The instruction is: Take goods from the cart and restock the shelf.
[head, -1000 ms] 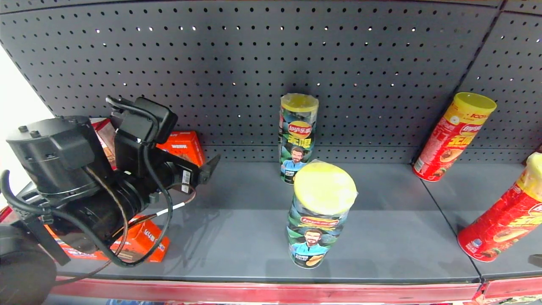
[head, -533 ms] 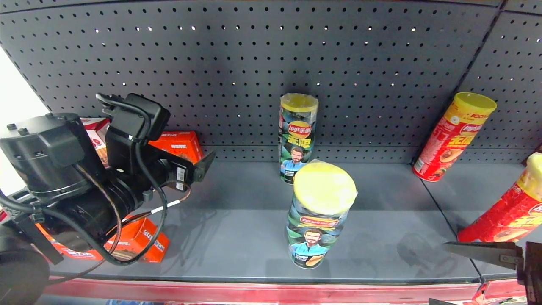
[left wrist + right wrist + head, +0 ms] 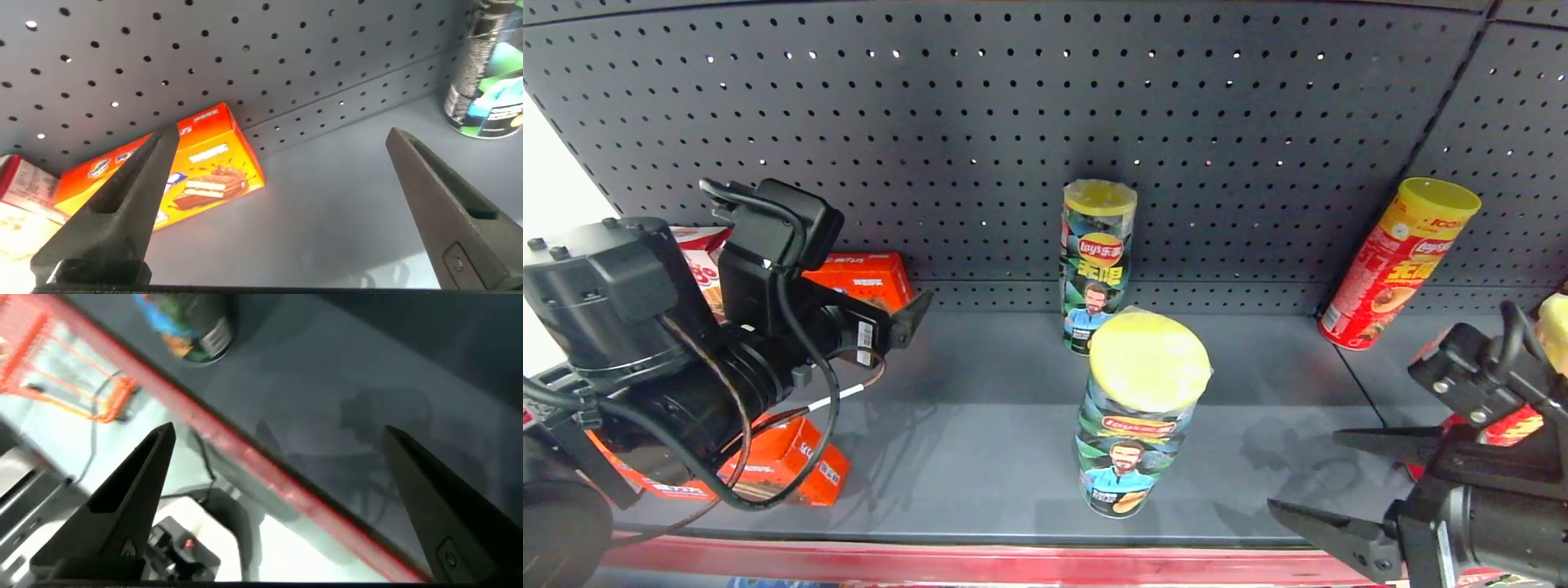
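On the grey shelf (image 3: 980, 425) two dark green chip cans with yellow lids stand upright, one near the front (image 3: 1139, 416) and one at the back wall (image 3: 1096, 261). My left gripper (image 3: 911, 318) hovers open over the shelf's left part, left of both cans, with nothing held. Between its fingers in the left wrist view (image 3: 282, 139) lie the bare shelf and an orange snack box (image 3: 196, 171). My right gripper (image 3: 1303, 472) is open and empty at the shelf's front right, right of the front can. The right wrist view has the front can's base (image 3: 192, 322).
Orange boxes lie at the shelf's left, one at the back (image 3: 870, 282) and one at the front (image 3: 784, 465). Red chip cans lean at the right (image 3: 1396, 265). A red strip (image 3: 270, 482) edges the shelf front, with an orange wire frame (image 3: 57, 371) below. A pegboard wall (image 3: 1013, 122) backs the shelf.
My right gripper has come down into the head view at the lower right, toward the shelf's front edge. My left arm has drawn back slightly to the left.
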You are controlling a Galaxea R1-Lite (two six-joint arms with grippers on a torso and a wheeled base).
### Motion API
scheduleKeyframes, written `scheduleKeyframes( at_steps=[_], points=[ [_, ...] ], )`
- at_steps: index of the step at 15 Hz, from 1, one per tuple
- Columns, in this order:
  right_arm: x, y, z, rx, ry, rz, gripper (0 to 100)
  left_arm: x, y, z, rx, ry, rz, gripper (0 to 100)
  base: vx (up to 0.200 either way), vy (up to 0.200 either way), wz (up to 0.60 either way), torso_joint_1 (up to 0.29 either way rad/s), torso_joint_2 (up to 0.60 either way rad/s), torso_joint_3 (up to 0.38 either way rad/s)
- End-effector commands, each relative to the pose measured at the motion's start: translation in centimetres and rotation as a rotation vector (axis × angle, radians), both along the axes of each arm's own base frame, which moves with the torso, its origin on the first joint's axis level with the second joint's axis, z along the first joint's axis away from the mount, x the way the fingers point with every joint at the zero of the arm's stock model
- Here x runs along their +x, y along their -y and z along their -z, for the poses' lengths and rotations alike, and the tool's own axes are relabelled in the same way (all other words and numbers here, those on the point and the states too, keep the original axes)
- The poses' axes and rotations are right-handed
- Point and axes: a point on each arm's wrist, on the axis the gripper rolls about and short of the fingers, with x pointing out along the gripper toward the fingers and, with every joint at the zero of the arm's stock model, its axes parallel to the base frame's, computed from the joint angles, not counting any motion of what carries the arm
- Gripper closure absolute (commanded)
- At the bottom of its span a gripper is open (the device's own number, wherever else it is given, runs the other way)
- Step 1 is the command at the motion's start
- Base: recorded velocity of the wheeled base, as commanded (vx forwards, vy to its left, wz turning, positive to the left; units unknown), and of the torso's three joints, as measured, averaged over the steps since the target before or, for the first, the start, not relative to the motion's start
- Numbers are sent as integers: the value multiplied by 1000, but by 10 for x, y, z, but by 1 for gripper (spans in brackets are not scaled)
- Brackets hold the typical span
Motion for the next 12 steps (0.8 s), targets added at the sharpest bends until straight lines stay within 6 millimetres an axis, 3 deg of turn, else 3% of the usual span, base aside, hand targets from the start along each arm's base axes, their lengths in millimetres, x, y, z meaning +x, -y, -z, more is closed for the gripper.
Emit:
scheduleKeyframes(
  at_steps=[1, 12],
  points=[
    [19, -18, -1, -27, -20, 9, 0, 1, -1, 0, 0, 1, -6, 0, 0, 0, 0, 0, 0, 0],
    [56, -55, 2, -78, -36, -19, 0, 1, -1, -4, -5, 16, -4, 0, 0, 0, 0, 0, 0, 0]
  ],
)
